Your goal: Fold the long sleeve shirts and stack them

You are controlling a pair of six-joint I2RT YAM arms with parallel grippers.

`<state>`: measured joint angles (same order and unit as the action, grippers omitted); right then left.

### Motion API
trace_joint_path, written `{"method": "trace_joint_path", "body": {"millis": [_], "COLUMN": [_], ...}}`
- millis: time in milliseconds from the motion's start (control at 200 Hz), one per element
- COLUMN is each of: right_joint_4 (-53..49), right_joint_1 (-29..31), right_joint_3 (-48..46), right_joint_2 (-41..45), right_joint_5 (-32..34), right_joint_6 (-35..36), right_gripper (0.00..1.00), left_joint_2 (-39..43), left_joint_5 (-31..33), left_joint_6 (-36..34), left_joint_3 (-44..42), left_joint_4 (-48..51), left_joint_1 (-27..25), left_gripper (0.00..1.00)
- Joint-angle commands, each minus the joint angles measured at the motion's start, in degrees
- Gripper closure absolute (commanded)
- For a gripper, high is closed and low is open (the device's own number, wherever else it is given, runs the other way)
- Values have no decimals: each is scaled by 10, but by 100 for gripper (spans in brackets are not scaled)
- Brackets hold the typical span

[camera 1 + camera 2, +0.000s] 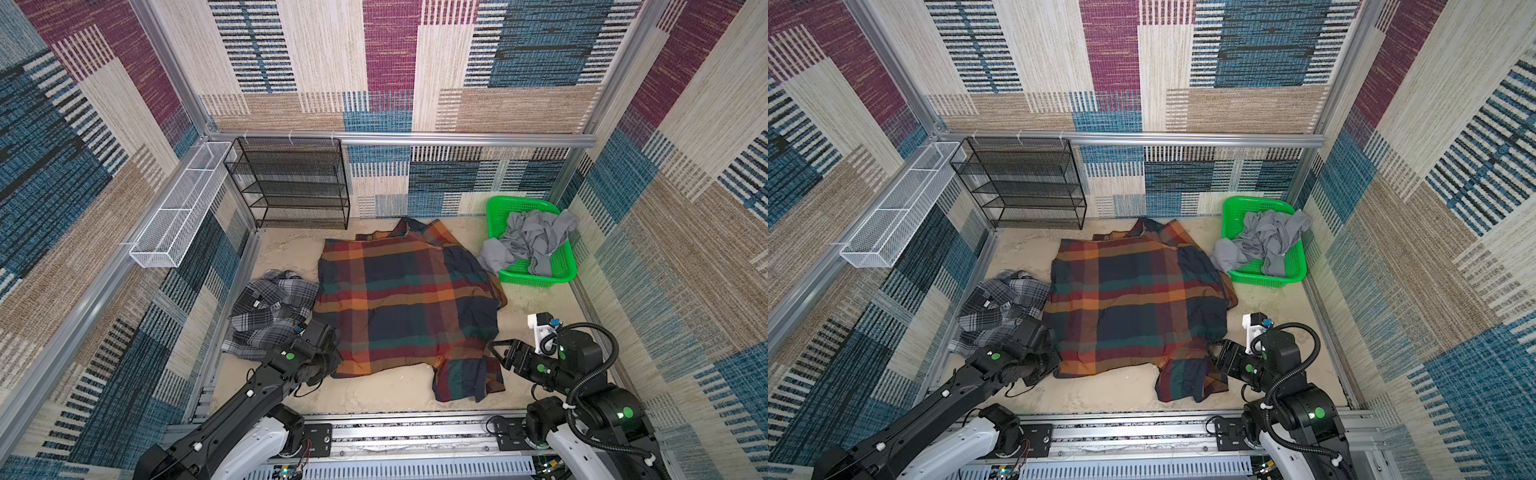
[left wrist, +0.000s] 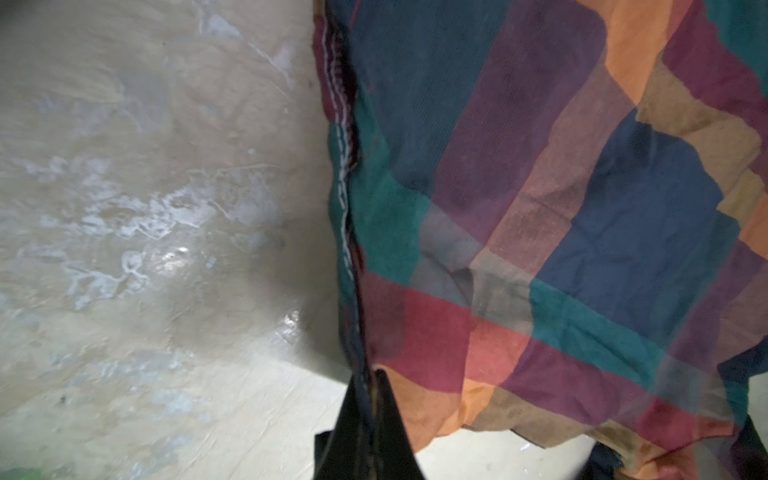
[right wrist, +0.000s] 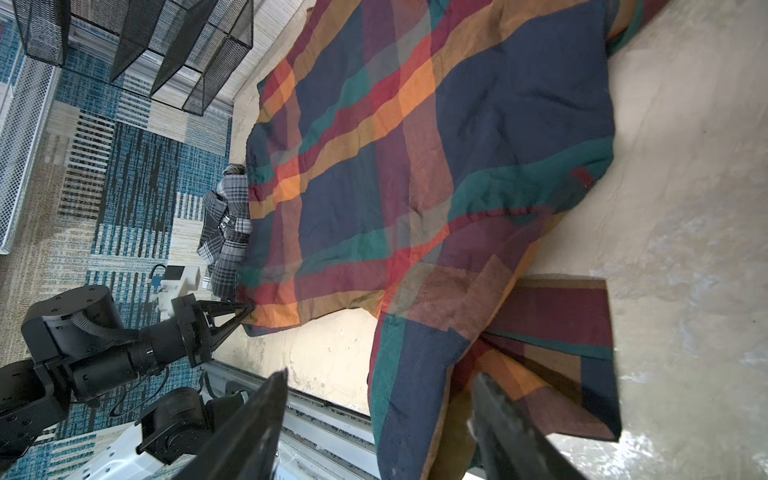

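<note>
your left claw [image 3: 248,308] is clamped on the near left corner of the big soft navy-orange-red-green plaid shirt [image 1: 399,299]; right claw [image 1: 496,352] gapes open beside its near right sleeve [image 1: 465,376].

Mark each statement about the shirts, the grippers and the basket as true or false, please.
1. The left gripper is shut on the multicoloured plaid shirt at its corner. True.
2. The right gripper is shut on a sleeve. False: its jaws stand open.
3. The grey plaid shirt lies neatly folded. False: it lies crumpled beside the multicoloured one.
4. The green basket holds grey clothing. True.
</note>
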<state>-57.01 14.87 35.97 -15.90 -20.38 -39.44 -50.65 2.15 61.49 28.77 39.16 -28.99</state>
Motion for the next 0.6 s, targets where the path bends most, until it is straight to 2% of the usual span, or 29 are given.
{"method": "trace_joint_path", "body": {"millis": [0,125,250,341,451,591], "right_joint_4": [-11,-38,-50,-57,-94,-105], "right_joint_1": [1,0,1,0,1,1], "right_joint_3": [18,61,96,145,214,220], "right_joint_2": [17,24,17,0,-27,-29], "right_joint_5": [16,38,27,22,49,31], "right_joint_6": [-13,-13,-14,-17,-6,-14], "right_gripper": [28,27,26,25,23,22], "left_joint_2": [-5,-6,-6,-8,-5,-3], "left_joint_5": [-10,-11,-10,-12,-14,-18], "left_joint_6": [-21,-26,-27,-25,-25,-22], "left_joint_3": [5,12,15,16,12,-1], "left_joint_4": [-1,1,2,1,-1,-15], "left_joint_1": [1,1,1,1,1,1], "left_gripper": [100,100,100,100,100,100]}}
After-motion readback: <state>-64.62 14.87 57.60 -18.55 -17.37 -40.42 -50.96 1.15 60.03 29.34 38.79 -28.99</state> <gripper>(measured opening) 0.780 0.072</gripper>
